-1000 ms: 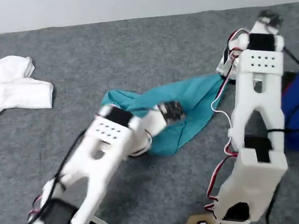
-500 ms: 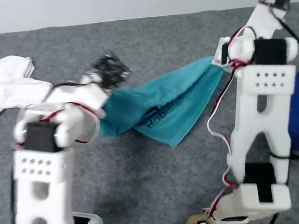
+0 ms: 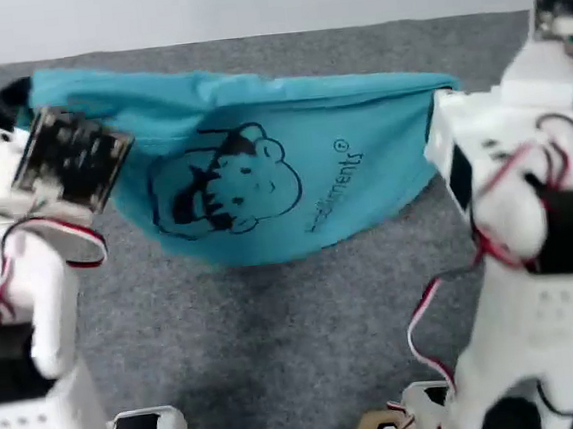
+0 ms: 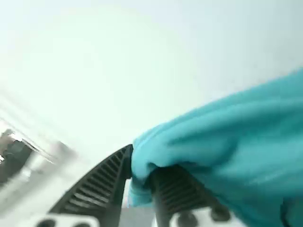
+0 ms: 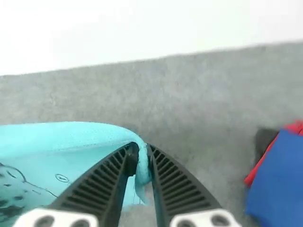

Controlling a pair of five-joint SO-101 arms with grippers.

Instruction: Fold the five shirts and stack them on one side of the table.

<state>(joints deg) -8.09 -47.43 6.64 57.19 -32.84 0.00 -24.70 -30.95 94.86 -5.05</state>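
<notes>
High view has the teal shirt [image 3: 262, 166] stretched in the air between the two pairs of jaws. One top corner is in each pair, and the printed front hangs below them over the grey bench [image 3: 280, 366]. I judge this to be the spreading step for this shirt: it is held up and opened out, but not yet laid flat or folded. The next move calls for both arms to lower together with the top edge taut, so the cloth lands smooth on the bench. If one side drops first, the shirt will likely bunch.

In the left wrist view the left jaws are closed to a narrow gap on a bunched corner, with cloth spilling away from them. In the right wrist view the right jaws are nearly closed too, pinching a fold of the shirt's edge near their tips. A blue and red garment [image 5: 279, 184] lies on the bench beyond the right jaws, well apart from them.
</notes>
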